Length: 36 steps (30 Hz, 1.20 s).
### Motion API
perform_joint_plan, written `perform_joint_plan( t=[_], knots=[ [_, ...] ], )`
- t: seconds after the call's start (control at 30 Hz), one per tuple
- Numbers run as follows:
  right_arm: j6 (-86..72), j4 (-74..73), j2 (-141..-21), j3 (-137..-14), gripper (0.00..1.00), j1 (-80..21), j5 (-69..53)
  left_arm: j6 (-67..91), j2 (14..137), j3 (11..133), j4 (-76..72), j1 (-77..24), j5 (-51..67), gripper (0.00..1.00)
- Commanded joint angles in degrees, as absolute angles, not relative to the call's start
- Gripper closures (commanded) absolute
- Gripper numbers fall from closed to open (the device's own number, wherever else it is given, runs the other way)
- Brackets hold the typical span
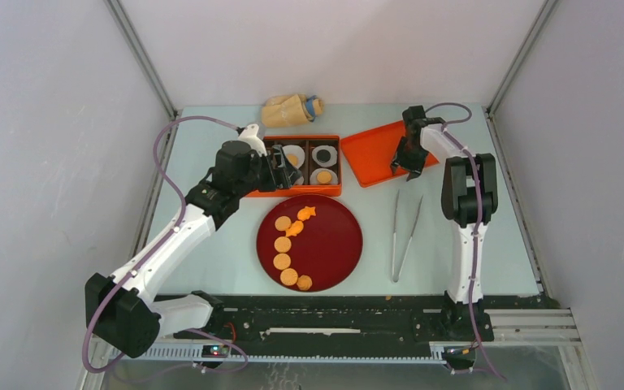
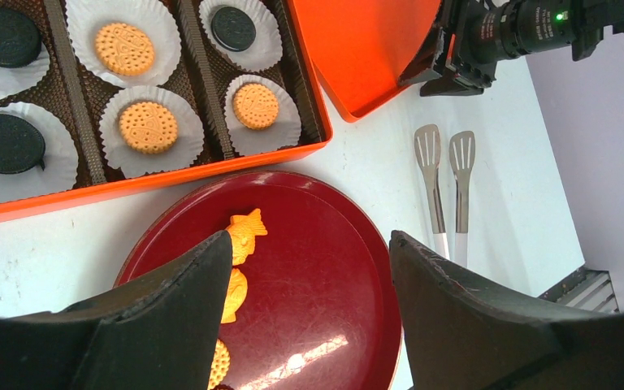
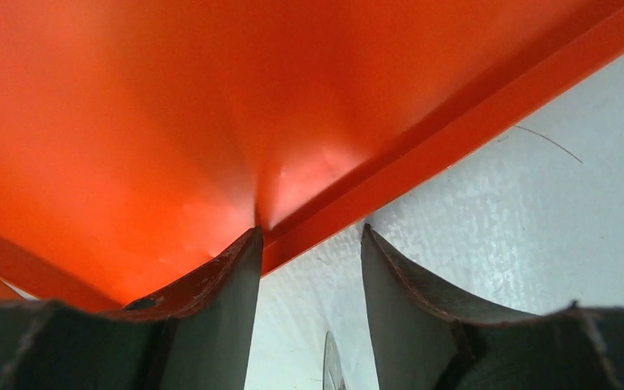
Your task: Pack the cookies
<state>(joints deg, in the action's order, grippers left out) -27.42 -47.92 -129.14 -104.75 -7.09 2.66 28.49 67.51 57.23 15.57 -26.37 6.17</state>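
Observation:
The orange box (image 1: 333,188) holds white liners with tan and black cookies (image 2: 148,127). More orange cookies (image 1: 282,261) curve down the left side of the dark red plate (image 1: 333,244), with fish-shaped ones (image 2: 246,230) at the top. My left gripper (image 1: 284,172) hangs open over the box's left end. In the left wrist view the left gripper (image 2: 309,252) frames the plate, with nothing between its fingers. My right gripper (image 1: 407,168) is open at the near edge of the orange lid (image 1: 378,150). The lid's rim (image 3: 422,154) meets the left fingertip (image 3: 240,268) of the right gripper (image 3: 309,236).
Metal tongs (image 1: 405,236) lie on the table right of the plate. A tan bag (image 1: 291,110) lies behind the box at the back edge. The enclosure walls close in on both sides.

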Motion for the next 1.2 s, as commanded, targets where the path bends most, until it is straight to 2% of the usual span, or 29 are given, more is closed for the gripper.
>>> perform_joint_plan(
  t=[0.0,0.07,0.13,0.2,0.27,0.43,0.83,1.17],
  knots=[
    [-28.43,-47.98,-127.57,-101.81,0.44,-6.86,2.79,27.64,67.14,58.32,14.83,-26.63,5.98,0.24],
    [-28.48,-47.03,-126.99,-100.77,0.5,-6.77,2.57,27.69,67.26,58.23,14.69,-26.64,6.04,0.24],
    [-28.51,-47.3,-127.55,-102.01,0.7,-6.57,2.0,27.84,67.52,58.26,14.46,-26.67,6.38,0.24],
    [-28.43,-48.8,-128.97,-104.68,0.84,-6.51,1.89,27.86,67.62,58.32,14.49,-26.63,6.66,0.24],
    [-28.26,-49.72,-130.13,-107.14,0.91,-6.5,2.3,27.91,67.46,58.19,14.47,-26.63,6.6,0.24],
    [-27.9,-51.93,-132.48,-111.78,0.99,-5.38,2.21,27.71,68.21,58.69,14.48,-26.63,5.85,0.24],
    [-26.8,-48.17,-130.19,-113.8,1.0,-3.63,-5.7,26.54,81.78,64.47,9.0,-26.63,5.3,0.25],
    [-28.99,-44.78,-123.51,-115.56,1.0,-0.63,-15.43,29.68,90.57,74.52,6.38,-26.95,13.47,0.23]
  ],
)
